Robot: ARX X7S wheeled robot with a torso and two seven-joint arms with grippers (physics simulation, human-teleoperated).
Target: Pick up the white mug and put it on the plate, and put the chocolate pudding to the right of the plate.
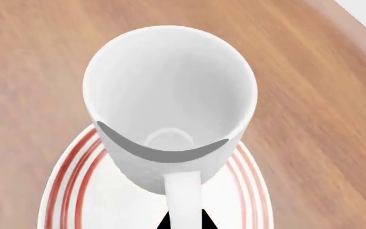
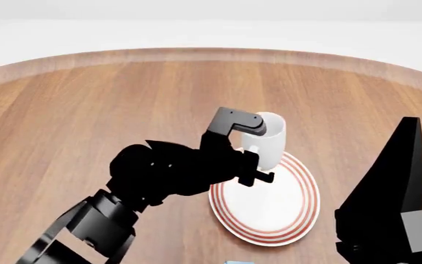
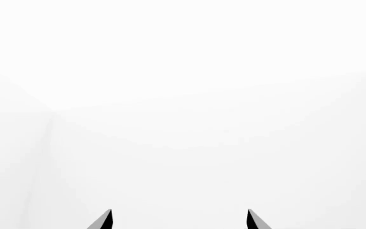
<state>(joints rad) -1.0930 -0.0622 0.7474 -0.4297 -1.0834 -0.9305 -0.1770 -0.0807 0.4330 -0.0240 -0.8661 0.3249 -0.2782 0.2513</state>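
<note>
Left wrist: white mug (image 1: 170, 105) is held in the air above the plate (image 1: 68, 186); the left hand (image 1: 184, 220) is pinched on its handle, fingertips cut off at the frame edge.
Head: left arm bent low over the wooden worktop (image 2: 86, 110), hiding the mug's near side; mug hangs over the plate's far rim.
Right wrist: right hand (image 3: 179, 220) spread, facing blank white.
</note>
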